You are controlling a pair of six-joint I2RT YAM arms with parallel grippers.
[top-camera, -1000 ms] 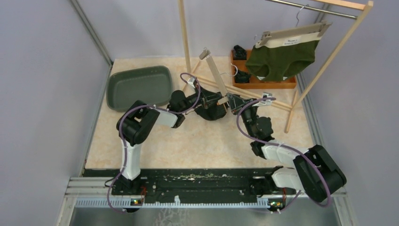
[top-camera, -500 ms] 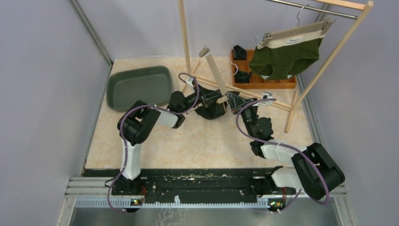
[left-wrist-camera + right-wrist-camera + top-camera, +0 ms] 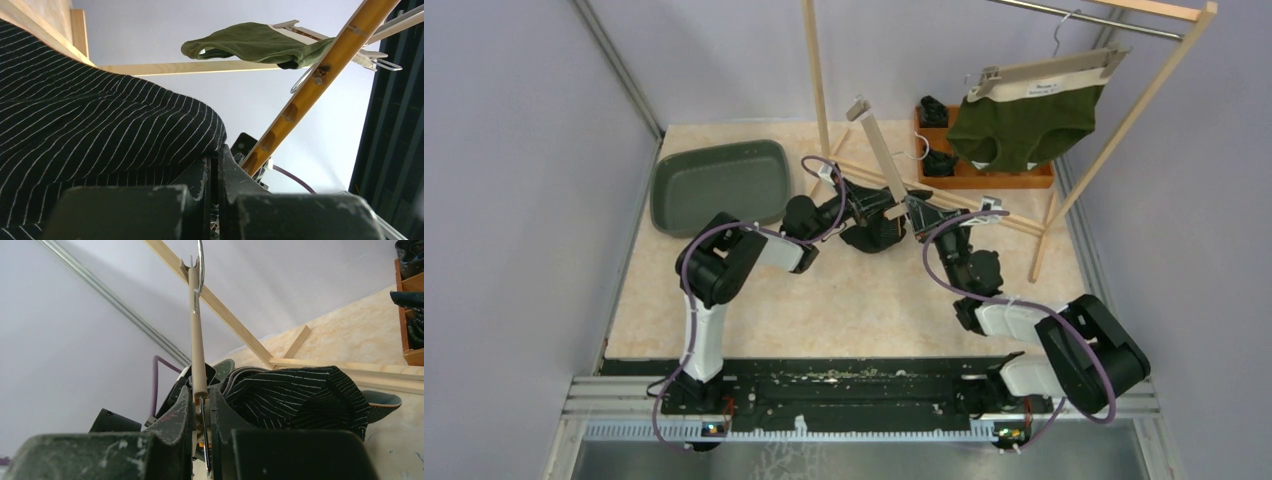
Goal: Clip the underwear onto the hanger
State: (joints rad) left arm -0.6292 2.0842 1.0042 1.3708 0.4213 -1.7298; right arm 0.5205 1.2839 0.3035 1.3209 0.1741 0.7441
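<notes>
- two items in hand, both at mid-table between the arms, just near of the wooden rack.
- striped underwear: soft, light, limp knit that bunches and sags. left gripper pinched tight on a fold of it. best taken at the waistband edge, i judge, so a flat hem can be clipped.
- wooden hanger: stiff, light, slim. stands tilted, hook out to the side. right gripper clamped narrow on its lower end.
- likely risk: cloth slipping as it is fed in.

Rack's base rail & upright hem in far side; hanger & bunched underwear fill gap btw arms. Tray blocks far left; tabletop nearer bases passable.
</notes>
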